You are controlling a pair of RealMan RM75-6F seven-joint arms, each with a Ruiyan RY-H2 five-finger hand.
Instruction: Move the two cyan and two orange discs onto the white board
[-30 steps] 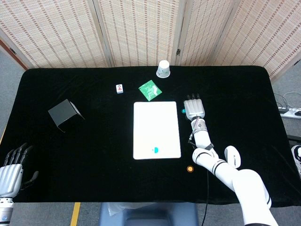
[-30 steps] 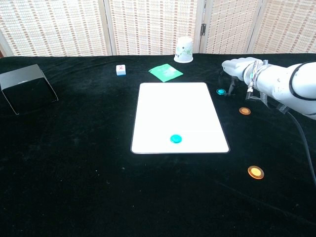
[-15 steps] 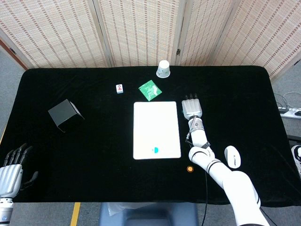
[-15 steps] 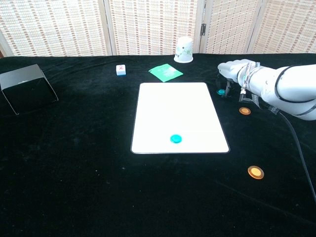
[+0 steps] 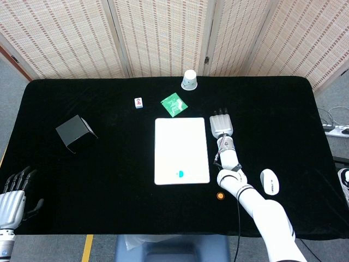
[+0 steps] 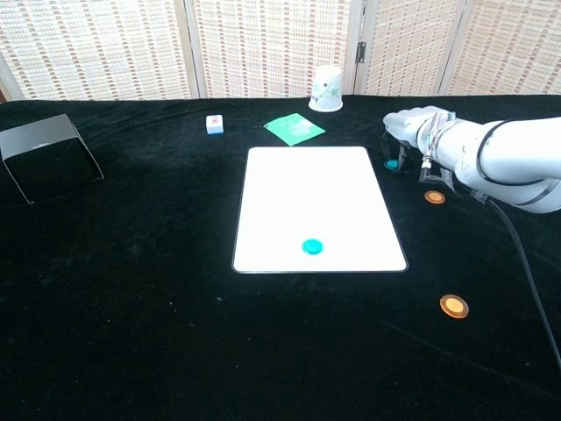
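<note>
Since a second ago the right hand (image 6: 410, 129) has slid left toward the board (image 6: 316, 184) and now sits right over the second cyan disc (image 6: 391, 163), which peeks out under its fingers just off the board's right edge. Can't tell if it's actually gripping the disc or just hovering on it. One cyan disc (image 6: 311, 246) is already on the board, near the front edge. One orange disc (image 6: 434, 197) lies right of the board, close to the hand; the other (image 6: 453, 305) is off the board's front right corner. Left hand (image 5: 12, 197) hangs way off to the board's left, fingers apart, holding nothing.
</note>
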